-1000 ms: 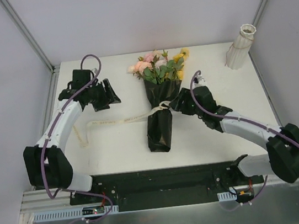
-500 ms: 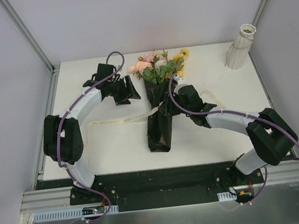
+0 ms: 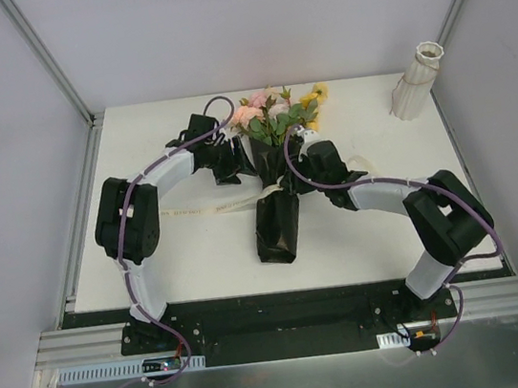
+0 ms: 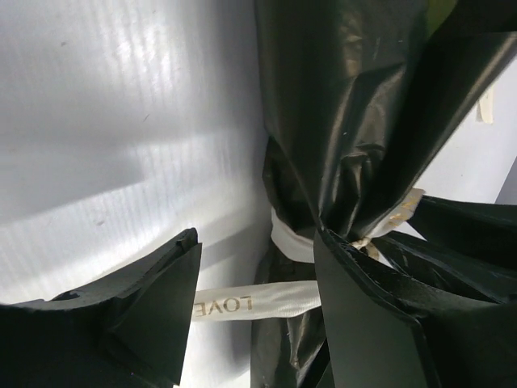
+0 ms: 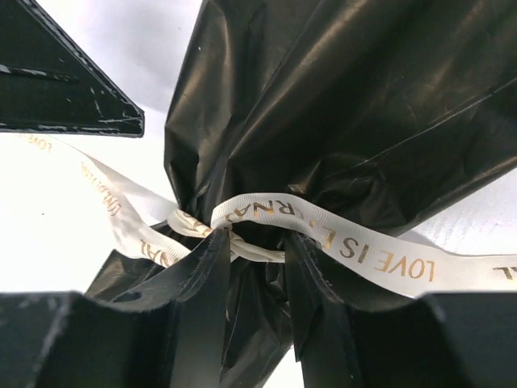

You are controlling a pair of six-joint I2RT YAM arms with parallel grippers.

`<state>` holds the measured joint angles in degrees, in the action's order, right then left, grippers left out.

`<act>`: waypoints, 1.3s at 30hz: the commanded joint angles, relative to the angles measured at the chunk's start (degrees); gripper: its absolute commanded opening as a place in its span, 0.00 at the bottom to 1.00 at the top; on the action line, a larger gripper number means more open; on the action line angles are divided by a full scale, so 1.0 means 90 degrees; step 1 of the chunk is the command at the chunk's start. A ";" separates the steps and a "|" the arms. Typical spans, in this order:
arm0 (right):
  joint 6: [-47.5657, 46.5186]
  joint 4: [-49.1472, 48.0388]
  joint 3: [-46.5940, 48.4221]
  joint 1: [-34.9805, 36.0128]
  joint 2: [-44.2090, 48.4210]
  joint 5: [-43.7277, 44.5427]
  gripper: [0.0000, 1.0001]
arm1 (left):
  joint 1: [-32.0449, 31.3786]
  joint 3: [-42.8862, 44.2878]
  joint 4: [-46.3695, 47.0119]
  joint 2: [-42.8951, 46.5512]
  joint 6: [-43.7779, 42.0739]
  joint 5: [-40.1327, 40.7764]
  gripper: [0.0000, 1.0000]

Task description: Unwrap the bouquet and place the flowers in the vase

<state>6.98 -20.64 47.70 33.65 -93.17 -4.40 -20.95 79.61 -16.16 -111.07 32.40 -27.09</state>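
The bouquet [image 3: 277,213] lies mid-table in its black wrap, its flowers [image 3: 272,115] pointing to the far side. A cream ribbon [image 5: 323,230] is knotted round the wrap's narrow waist. My right gripper [image 3: 301,164] [image 5: 257,242] comes in from the right, and its fingers [image 5: 202,307] close on the ribbon at the knot. My left gripper [image 3: 239,165] [image 4: 256,238] stands open on the bouquet's left side. A ribbon tail [image 4: 258,299] and the wrap's edge lie between its fingers [image 4: 153,307]. The white ribbed vase [image 3: 417,80] stands at the far right corner.
One long ribbon tail [image 3: 194,209] trails left across the white table [image 3: 190,252], and a shorter one [image 3: 361,162] loops to the right. Metal frame posts [image 3: 47,60] rise at both far corners. The left gripper's finger [image 5: 65,89] shows at the right wrist view's upper left.
Both arms have swung inward to the bouquet's waist, the left from the far left. The right gripper's fingers have narrowed around the ribbon at the knot.
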 commanded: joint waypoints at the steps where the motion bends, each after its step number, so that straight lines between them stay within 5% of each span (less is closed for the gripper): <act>1: -0.0472 -0.0294 0.0305 -0.0116 -0.0224 -0.0408 0.39 | -0.0143 0.0343 0.0438 -0.0169 0.0071 -0.0300 0.60; 19: -0.1156 -0.0519 0.0188 -0.0252 -0.0322 -0.1796 0.38 | -0.0338 0.0402 0.0888 -0.0609 0.0238 -0.0466 0.57; 39: -0.1518 -0.0646 0.0237 -0.0282 -0.0517 -0.1786 0.32 | -0.0446 0.0441 0.0956 -0.0745 0.0316 -0.0506 0.27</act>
<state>-5.19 -23.90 48.23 31.20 -97.23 -18.96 -24.45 81.60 -8.67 -117.08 34.37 -30.04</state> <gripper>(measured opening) 0.335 0.316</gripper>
